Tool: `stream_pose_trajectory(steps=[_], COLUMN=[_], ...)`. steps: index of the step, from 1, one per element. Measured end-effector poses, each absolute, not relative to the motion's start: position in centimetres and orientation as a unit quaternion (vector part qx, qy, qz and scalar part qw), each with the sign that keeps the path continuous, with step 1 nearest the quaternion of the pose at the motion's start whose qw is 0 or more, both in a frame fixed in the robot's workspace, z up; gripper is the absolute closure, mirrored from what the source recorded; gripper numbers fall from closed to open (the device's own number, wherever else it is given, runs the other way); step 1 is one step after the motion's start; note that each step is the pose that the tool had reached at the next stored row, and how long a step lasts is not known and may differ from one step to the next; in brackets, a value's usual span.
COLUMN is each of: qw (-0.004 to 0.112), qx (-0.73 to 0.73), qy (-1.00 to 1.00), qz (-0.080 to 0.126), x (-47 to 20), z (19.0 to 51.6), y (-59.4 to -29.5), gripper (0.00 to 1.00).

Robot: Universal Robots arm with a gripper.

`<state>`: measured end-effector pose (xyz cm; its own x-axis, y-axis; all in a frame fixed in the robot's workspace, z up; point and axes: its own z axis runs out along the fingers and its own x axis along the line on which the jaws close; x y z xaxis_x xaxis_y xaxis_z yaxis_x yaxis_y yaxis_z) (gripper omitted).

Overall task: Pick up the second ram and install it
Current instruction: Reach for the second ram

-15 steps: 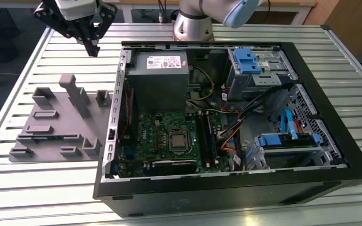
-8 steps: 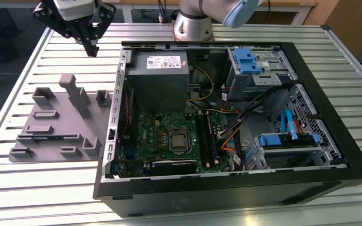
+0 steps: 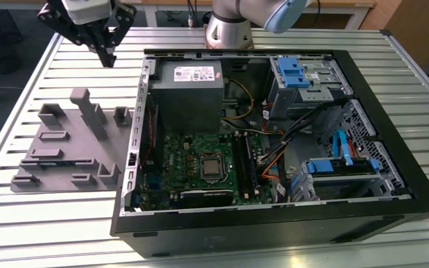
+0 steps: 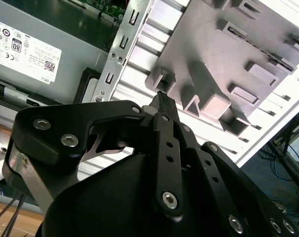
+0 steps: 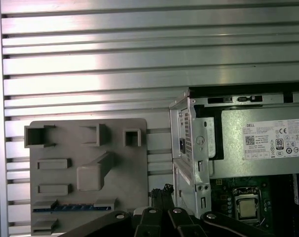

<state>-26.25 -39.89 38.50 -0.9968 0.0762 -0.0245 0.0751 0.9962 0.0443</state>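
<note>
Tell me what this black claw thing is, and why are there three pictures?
It is the pincer of a robot arm. It works like two fingers, and here it is shut and holds nothing. One picture comes from a camera standing off the arm. The other two come from cameras riding near the arm's wrist, so they look past the pincer. On the slatted table lies an open computer, with its green board showing. Beside it, on the exterior view's left, is a gray tray with blocks. A thin dark stick, the ram, lies in the tray. The pincer hangs above the table near the tray.
</note>
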Motion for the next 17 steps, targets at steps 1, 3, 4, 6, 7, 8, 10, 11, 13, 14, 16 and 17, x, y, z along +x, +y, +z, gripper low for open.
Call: stream_pose_trajectory(steps=[1, 3, 4, 6, 7, 8, 10, 11, 13, 14, 16, 17], qw=[0.013, 0.013, 0.013, 0.013, 0.013, 0.013, 0.013, 0.013, 0.013, 0.013, 0.013, 0.013], qx=[0.038, 0.038, 0.038, 0.038, 0.038, 0.038, 0.038, 0.038, 0.038, 0.038, 0.038, 0.038], qy=[0.999, 0.999, 0.999, 0.999, 0.999, 0.999, 0.999, 0.999, 0.999, 0.999, 0.999, 0.999], qz=[0.022, 0.022, 0.022, 0.022, 0.022, 0.022, 0.022, 0.022, 0.022, 0.022, 0.022, 0.022], x=[-26.27, -26.30, -26.31, -26.35, -26.37, -26.40, -26.45, -26.46, -26.51, -26.55, -26.66, -26.72], z=[38.50, 38.49, 38.48, 38.47, 38.47, 38.46, 38.45, 38.45, 38.43, 38.42, 38.42, 38.41], y=[-39.89, -39.89, -39.89, -39.89, -39.90, -39.89, -39.89, -39.89, -39.89, -39.90, -39.90, -39.89], gripper=[0.89, 0.89, 0.89, 0.89, 0.89, 0.89, 0.89, 0.89, 0.89, 0.89, 0.89, 0.89])
